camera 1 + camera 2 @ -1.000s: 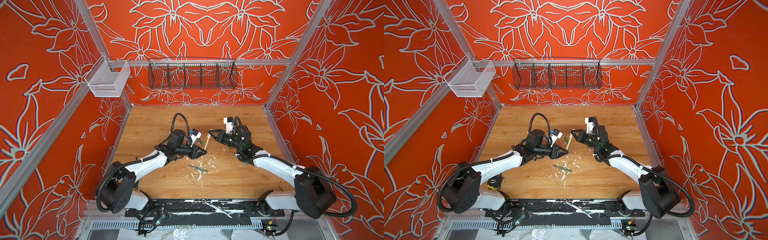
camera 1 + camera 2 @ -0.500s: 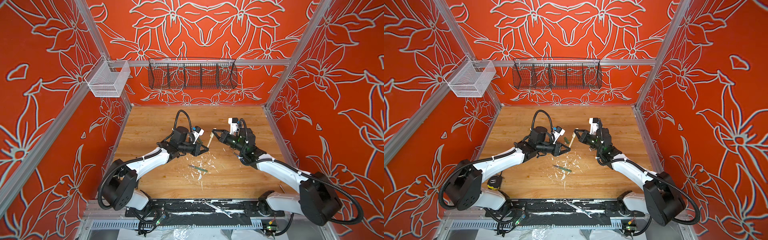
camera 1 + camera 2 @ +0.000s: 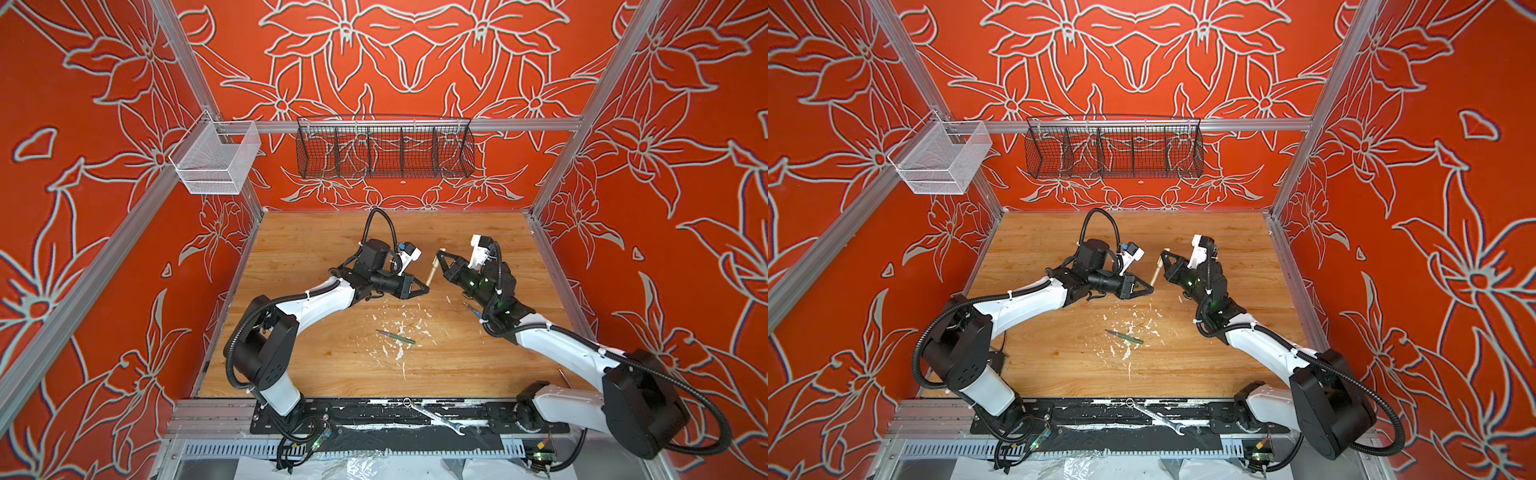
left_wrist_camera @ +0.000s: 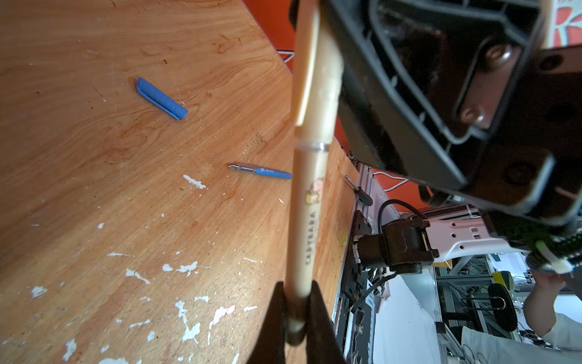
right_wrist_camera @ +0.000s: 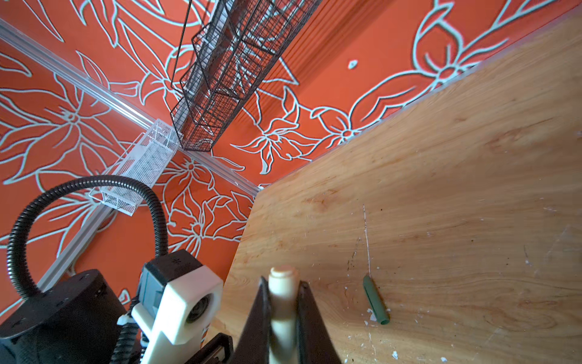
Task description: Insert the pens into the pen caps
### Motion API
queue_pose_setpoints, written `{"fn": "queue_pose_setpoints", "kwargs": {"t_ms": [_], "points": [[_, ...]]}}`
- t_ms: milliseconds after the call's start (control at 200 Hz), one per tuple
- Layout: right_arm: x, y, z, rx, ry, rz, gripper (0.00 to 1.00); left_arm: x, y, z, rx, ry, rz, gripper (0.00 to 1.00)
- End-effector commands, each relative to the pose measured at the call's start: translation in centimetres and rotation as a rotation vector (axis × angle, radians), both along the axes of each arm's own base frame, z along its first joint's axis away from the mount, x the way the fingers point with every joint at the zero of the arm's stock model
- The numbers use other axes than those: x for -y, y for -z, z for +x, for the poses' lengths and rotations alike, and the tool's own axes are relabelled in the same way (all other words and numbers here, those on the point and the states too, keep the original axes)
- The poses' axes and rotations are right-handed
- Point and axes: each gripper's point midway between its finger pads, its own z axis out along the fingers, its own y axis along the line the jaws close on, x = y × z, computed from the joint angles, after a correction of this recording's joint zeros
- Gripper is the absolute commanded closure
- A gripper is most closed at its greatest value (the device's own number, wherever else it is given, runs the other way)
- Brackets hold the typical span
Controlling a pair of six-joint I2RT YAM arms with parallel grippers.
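Note:
A beige pen [image 3: 433,271] [image 3: 1155,272] hangs above the table between both grippers. In the left wrist view its barrel [image 4: 307,220] sits inside the beige cap [image 4: 316,78]. My left gripper [image 3: 424,286] [image 4: 297,304] is shut on the barrel's end. My right gripper [image 3: 439,254] [image 5: 283,288] is shut on the beige cap [image 5: 282,277]. A green pen [image 3: 395,336] [image 3: 1124,336] lies at mid-table. The blue pen [image 4: 263,171] [image 3: 471,308] and blue cap [image 4: 162,99] lie beneath the right arm. The green cap [image 5: 375,299] lies on the wood.
White flecks [image 3: 399,324] litter the middle of the table. A silver wrench [image 3: 436,417] rests on the black front rail. A thin metal tool [image 3: 563,376] lies by the right arm's base. A black wire basket [image 3: 384,147] and a white mesh bin [image 3: 216,160] hang on the walls.
The left gripper's jaws have closed onto the beige pen's barrel. Both grippers have shifted a little toward the back wall, carrying the pen with them.

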Motion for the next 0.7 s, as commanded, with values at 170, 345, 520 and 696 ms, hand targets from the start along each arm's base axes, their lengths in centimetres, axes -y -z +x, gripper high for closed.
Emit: {"fn": "queue_pose_setpoints", "kwargs": {"t_ms": [170, 345, 520, 696], "points": [[-6.5, 5.5, -5.8, -0.178, -0.284, -0.002, 1.00, -3.1, -9.3, 11.5, 0.279, -0.358, -0.152, 1.00], [-7.0, 5.5, -5.9, -0.177, -0.276, 0.003, 1.00, -3.5, -10.4, 12.6, 0.302, -0.393, -0.178, 1.00], [-6.7, 4.6, -5.8, -0.159, -0.261, -0.014, 1.00, -3.3, -9.8, 12.0, 0.296, -0.357, -0.176, 1.00], [-5.3, 3.4, -5.1, -0.152, -0.221, -0.115, 1.00, -2.6, -7.8, 9.4, 0.247, -0.244, -0.136, 1.00]]}}
